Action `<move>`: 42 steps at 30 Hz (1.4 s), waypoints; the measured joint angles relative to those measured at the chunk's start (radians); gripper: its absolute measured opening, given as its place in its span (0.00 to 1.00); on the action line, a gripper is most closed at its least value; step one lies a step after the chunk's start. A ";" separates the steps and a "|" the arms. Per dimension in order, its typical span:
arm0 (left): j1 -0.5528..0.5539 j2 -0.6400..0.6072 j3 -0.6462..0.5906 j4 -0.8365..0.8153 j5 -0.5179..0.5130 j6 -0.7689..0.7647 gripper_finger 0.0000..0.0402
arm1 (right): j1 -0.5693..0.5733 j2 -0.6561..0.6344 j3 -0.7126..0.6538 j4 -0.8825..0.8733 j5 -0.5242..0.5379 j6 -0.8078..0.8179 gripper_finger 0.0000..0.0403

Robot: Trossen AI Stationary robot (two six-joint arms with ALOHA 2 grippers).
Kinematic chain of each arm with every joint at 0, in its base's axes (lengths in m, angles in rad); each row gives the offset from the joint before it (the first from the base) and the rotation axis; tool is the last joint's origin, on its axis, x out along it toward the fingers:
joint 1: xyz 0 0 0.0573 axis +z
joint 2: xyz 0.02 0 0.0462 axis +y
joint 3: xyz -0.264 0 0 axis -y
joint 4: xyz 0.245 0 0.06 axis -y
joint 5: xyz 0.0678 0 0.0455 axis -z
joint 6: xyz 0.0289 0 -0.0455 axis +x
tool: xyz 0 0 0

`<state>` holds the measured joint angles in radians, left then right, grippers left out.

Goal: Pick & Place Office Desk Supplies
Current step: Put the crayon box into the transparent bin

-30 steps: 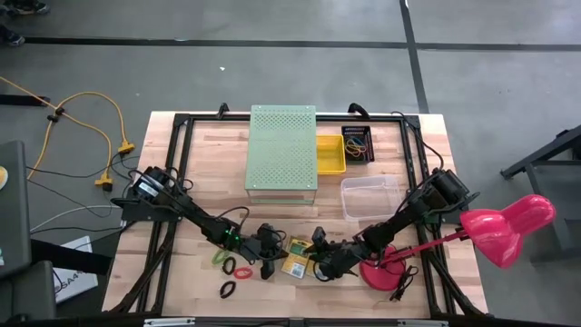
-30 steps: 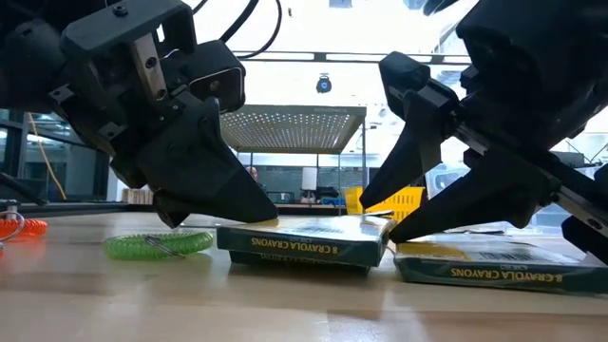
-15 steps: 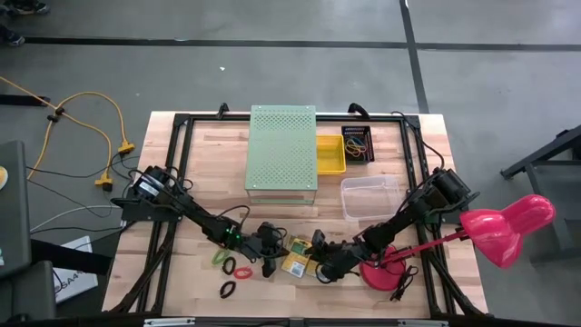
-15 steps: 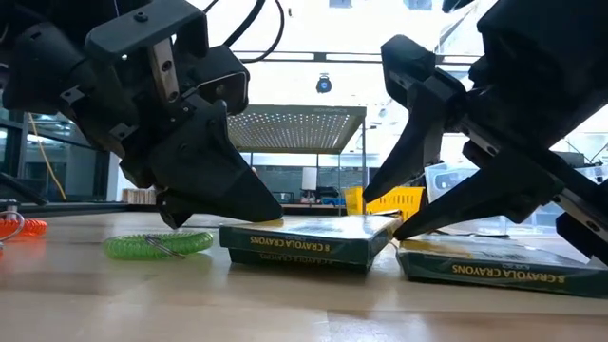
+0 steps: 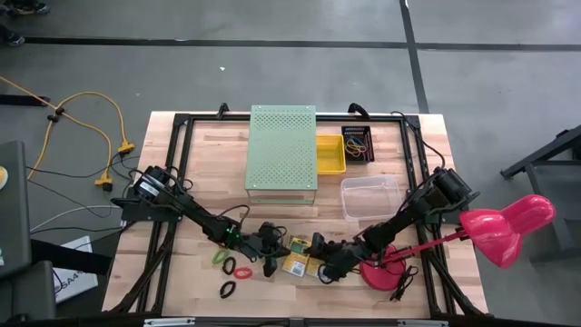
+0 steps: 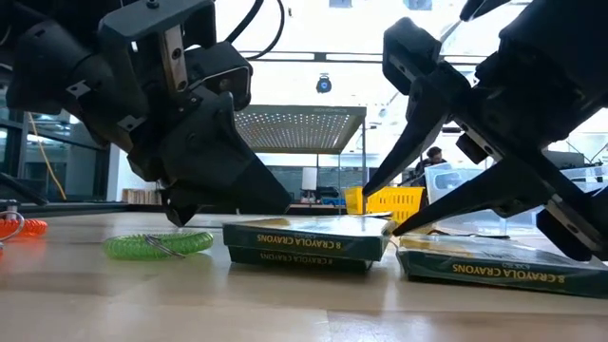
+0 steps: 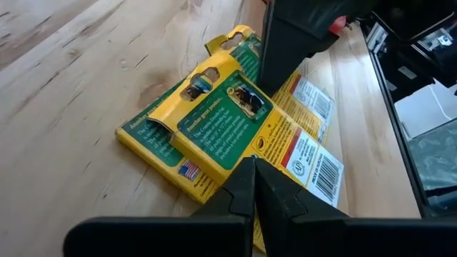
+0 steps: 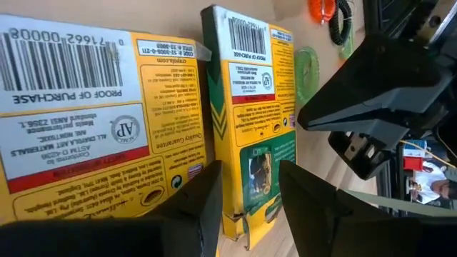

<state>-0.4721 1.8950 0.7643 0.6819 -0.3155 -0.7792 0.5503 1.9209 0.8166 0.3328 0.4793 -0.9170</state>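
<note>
Three flat crayon boxes lie near the table's (image 5: 200, 136) front edge, two stacked at the left and one beside them at the right, each reading "CRAYOLA CRAYONS" along the side, with "PROOF OF PURCHASE" and barcodes on their backs. The left gripper (image 6: 228, 195), fingers pressed together, holds its tip just above the left stack. The right gripper (image 6: 404, 204) stands with fingers parted over the boxes, holding nothing, and a green band loop (image 6: 159, 245) lies to the left.
</note>
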 joint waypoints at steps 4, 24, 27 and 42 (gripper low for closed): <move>0.000 0.000 0.000 -0.008 0.000 -0.004 0.00 | -0.001 0.000 0.000 -0.043 0.002 -0.002 0.31; -0.003 -0.080 0.000 -0.181 0.012 0.043 0.00 | 0.000 -0.001 -0.002 -0.030 -0.034 0.000 0.31; -0.003 -0.084 -0.001 -0.207 0.012 0.021 0.00 | 0.000 0.000 -0.002 -0.017 -0.040 0.000 0.31; -0.004 -0.055 -0.001 -0.162 0.004 0.024 0.00 | 0.000 0.000 -0.003 -0.010 -0.044 0.001 0.31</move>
<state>-0.4759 1.8397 0.7635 0.5202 -0.3119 -0.7551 0.5503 1.9205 0.8139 0.3225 0.4355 -0.9158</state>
